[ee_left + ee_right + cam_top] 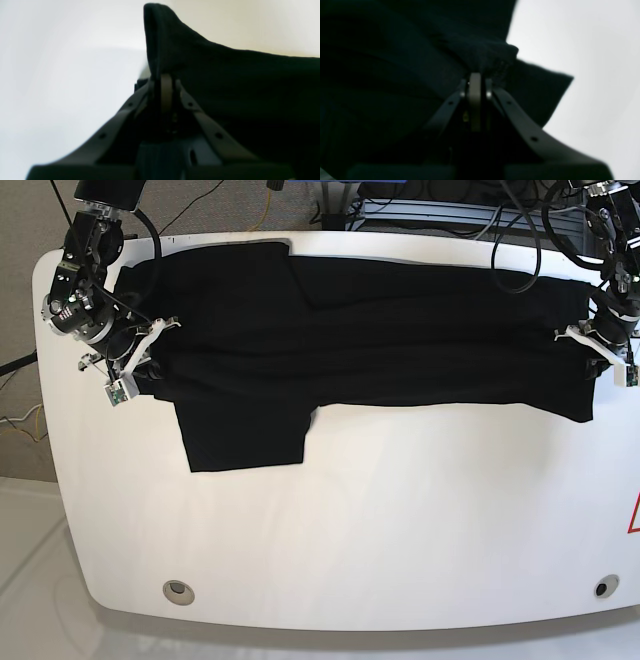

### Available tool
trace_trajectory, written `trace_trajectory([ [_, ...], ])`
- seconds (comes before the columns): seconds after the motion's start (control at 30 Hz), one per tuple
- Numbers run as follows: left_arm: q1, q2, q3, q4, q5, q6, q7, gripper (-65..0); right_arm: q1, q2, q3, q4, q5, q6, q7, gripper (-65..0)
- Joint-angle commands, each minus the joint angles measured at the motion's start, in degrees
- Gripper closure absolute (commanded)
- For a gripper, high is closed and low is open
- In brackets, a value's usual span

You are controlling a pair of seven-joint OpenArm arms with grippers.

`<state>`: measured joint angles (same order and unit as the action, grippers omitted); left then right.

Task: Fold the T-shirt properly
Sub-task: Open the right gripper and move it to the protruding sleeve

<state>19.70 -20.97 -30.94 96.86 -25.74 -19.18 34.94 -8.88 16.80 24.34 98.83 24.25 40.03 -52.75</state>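
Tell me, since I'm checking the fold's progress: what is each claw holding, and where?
Both hold the T-shirt: the left claw and the right claw are each shut on a bunched edge at opposite ends.

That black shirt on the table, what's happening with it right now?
A two-armed robot is folding the T-shirt, which lies stretched across the far part of the white table. The left gripper and the right gripper are each shut on one end of the cloth. One sleeve hangs toward the front.

One black T-shirt (380, 330) is lying on one white bench (350, 530); two robot arms are standing over it, two round holes (179, 589) showing near the bench's front.
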Motion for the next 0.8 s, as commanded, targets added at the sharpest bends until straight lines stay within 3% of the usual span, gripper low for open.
trace_trajectory([
  [0.0, -0.1, -0.9, -0.6, 0.7, 0.1, 0.2, -1.6, 0.0, 0.4, 0.7, 0.3, 1.0, 1.1, 0.0, 1.5, 0.0],
  [0.13, -0.5, -1.0, 0.1, 0.9, 1.3, 0.3, -1.9, -1.9, -0.2, 0.8, 0.1, 1.4, 1.4, 0.0, 1.7, 0.0],
  [0.43, -1.6, -1.2, 0.4, 0.9, 1.3, 0.8, -0.3, -36.5, 0.4, 0.7, 0.3, 1.3, 1.0, 0.0, 1.6, 0.0],
  [0.5, -2.0, -1.3, 0.4, 0.9, 1.3, 0.9, -0.1, -39.1, 0.4, 0.7, 0.4, 1.4, 1.0, 0.0, 1.3, -1.2],
  [0.77, -2.7, -1.5, 0.1, 0.6, 1.2, 0.2, 1.1, -41.9, 0.0, 0.7, -0.1, 1.3, 0.9, 0.0, 1.3, -40.1],
])
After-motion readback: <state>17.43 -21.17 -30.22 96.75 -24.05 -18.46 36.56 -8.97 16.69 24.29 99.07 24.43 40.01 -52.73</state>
